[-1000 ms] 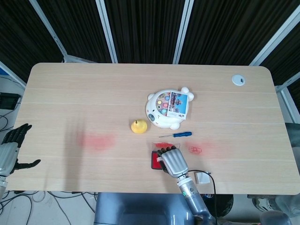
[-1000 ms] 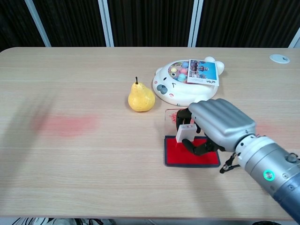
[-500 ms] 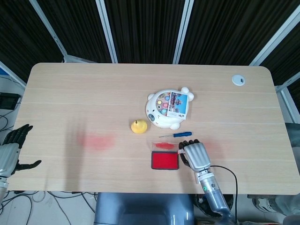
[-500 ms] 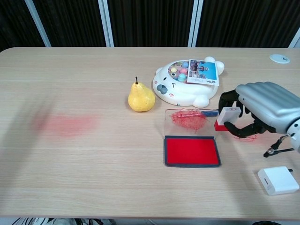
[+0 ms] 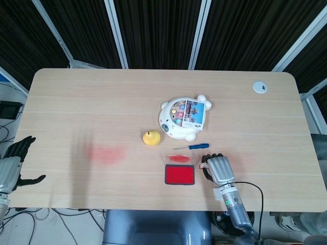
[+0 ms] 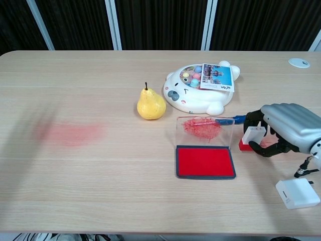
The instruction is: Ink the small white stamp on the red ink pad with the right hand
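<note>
Stamp (image 6: pixel 254 134) in right robot hand (image 6: pixel 288 128) beside ink pad (image 6: pixel 205 161).

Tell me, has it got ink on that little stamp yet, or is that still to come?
Inking looks done: the small white stamp shows a red underside and is away from the red ink pad, off to its right. The right hand holds it against the table. Whether it is printing there or just setting it down, I cannot tell. The left hand waits idle over the table's edge.
</note>
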Robot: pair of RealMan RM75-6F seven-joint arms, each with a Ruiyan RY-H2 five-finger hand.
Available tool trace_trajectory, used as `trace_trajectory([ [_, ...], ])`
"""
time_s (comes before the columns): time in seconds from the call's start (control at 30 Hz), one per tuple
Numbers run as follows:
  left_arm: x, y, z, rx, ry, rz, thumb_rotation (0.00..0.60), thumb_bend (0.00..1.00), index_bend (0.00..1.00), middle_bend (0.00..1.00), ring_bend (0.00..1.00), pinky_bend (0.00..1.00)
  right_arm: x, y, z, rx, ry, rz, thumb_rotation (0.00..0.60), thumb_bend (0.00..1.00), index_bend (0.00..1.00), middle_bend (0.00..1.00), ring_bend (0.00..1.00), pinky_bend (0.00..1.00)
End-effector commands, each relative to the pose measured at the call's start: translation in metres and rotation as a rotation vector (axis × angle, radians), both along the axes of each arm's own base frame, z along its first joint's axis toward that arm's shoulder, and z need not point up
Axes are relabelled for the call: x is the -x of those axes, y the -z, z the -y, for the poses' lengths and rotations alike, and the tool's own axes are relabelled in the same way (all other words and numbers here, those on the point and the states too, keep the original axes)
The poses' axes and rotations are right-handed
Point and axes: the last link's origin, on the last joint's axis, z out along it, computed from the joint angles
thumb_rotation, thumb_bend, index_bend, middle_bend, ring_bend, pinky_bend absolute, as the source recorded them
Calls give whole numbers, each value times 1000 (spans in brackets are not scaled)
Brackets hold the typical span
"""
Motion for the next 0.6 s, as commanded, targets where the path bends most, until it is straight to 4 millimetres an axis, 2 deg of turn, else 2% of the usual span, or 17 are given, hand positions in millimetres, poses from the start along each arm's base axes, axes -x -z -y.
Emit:
trace_trajectory([
  [0.03, 0, 0, 0, 1, -1, 1, 600, 0, 0, 0, 0, 0, 0, 2, 2, -1, 6, 6, 600, 519, 764, 589, 465, 468],
  [0.6, 1, 1, 0, -1, -7, -3, 600, 0, 0, 0, 0, 0, 0, 5, 11, -3, 46, -18, 600, 505, 737, 544, 425, 423],
])
